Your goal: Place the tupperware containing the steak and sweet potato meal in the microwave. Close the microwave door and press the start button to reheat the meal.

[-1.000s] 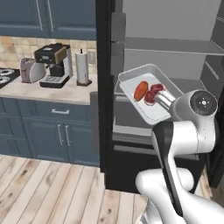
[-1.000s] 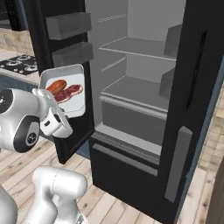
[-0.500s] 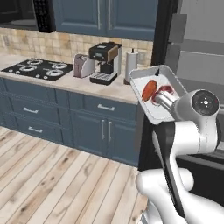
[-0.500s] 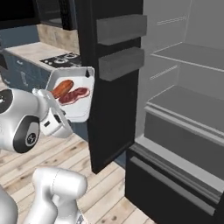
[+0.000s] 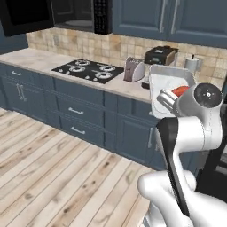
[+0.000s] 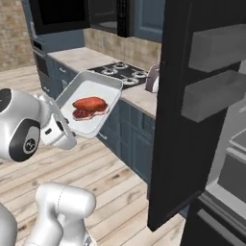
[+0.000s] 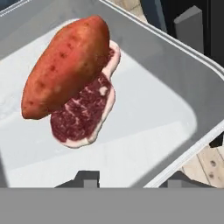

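Observation:
The tupperware (image 5: 170,80) (image 6: 95,88) (image 7: 153,100) is a pale tray that hangs tilted in the air in front of the counter. My gripper (image 5: 165,100) (image 6: 61,129) (image 7: 131,181) is shut on its near rim. The orange-red sweet potato (image 7: 65,65) (image 6: 90,103) lies partly on the marbled steak (image 7: 83,114) (image 6: 82,114) in the tray. The microwave (image 5: 75,15) (image 6: 103,12) hangs black above the stove, far to the left of the tray. The microwave door (image 5: 24,17) (image 6: 57,14) stands swung open to its left.
A stove top (image 5: 88,71), a toaster (image 5: 134,69), a coffee machine (image 5: 160,55) and a paper towel roll (image 5: 191,64) stand on the counter (image 5: 35,60) over blue cabinets. The tall fridge's open black door (image 6: 192,120) stands close on the right. Wood floor lies ahead.
The whole picture has swung from the open fridge to the counter and stove, so the camera has moved. The tupperware stays at my hand.

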